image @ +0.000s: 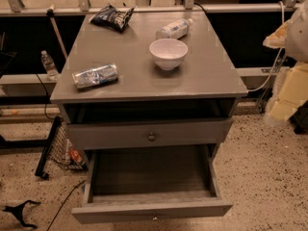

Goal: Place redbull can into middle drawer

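Note:
The redbull can (95, 75) lies on its side near the front left corner of the grey cabinet's top (144, 52). The middle drawer (151, 209) is pulled out wide at the bottom, and its inside is empty. My gripper (285, 102) is a pale white-and-yellow shape at the right edge of the view. It hangs beside the cabinet's right side, off the top, far from the can and to the upper right of the open drawer. It holds nothing that I can see.
A white bowl (168, 53), a clear plastic bottle (175, 28) on its side and a dark snack bag (112, 17) sit on the cabinet top. The drawer above, with a round knob (151, 136), is shut. A black frame with netting (57, 150) leans on the floor at the left.

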Action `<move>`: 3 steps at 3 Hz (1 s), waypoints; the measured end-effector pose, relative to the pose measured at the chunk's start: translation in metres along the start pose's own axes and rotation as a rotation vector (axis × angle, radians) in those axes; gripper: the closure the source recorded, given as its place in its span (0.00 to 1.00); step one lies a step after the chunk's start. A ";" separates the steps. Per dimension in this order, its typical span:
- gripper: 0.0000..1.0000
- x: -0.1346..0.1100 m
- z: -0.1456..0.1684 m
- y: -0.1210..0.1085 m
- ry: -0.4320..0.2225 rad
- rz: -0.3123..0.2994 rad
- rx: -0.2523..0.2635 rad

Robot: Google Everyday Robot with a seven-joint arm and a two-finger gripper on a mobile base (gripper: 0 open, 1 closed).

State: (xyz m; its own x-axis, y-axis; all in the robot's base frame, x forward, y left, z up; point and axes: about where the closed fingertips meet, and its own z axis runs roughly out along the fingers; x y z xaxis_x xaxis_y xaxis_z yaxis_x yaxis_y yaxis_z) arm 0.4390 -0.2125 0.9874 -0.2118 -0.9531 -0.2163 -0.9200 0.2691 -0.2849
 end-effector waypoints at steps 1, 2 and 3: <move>0.00 0.000 0.000 0.000 0.000 0.000 0.000; 0.00 -0.040 0.007 -0.012 -0.066 -0.069 -0.025; 0.00 -0.098 0.021 -0.025 -0.157 -0.184 -0.067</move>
State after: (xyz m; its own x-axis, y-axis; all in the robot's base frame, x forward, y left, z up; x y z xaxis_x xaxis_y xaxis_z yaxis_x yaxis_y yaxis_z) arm 0.4900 -0.1226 0.9958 0.0107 -0.9505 -0.3106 -0.9592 0.0780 -0.2719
